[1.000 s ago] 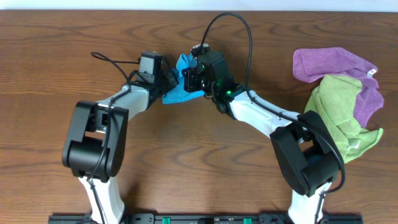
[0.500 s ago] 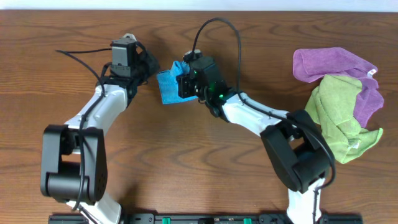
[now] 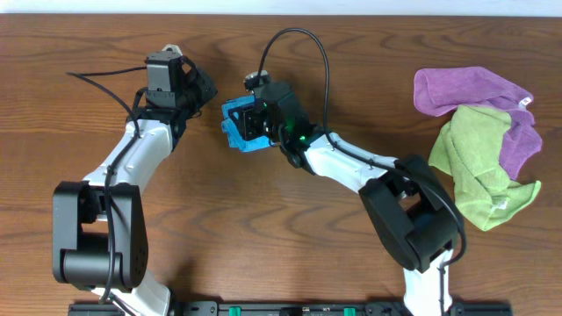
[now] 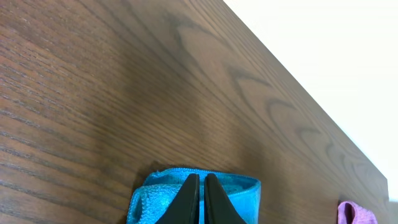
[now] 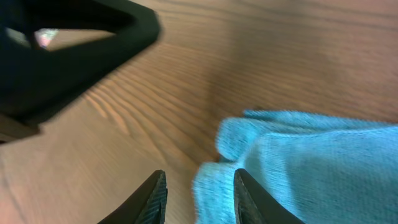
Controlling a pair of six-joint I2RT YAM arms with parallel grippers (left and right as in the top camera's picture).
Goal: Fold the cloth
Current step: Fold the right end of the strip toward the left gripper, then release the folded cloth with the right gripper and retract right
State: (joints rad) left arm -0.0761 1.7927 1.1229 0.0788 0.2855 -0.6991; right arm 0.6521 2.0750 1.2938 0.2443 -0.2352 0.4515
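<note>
The sky-blue cloth lies bunched in a small folded bundle on the wooden table, centre-left. My right gripper is right over its right side. In the right wrist view the jaws are open, with the cloth's edge lying between and beyond them. My left gripper is up and to the left of the cloth, apart from it. In the left wrist view its fingers are pressed together and empty, with the cloth showing behind them.
A purple cloth and a lime-green cloth lie piled at the right side of the table; the purple one also peeks into the left wrist view. Cables loop over both arms. The table's far edge is close behind.
A second ago both grippers were at the cloth. The left gripper has pulled away to the upper left. The right gripper and the cloth have shifted left, and the cloth is now more compact.
</note>
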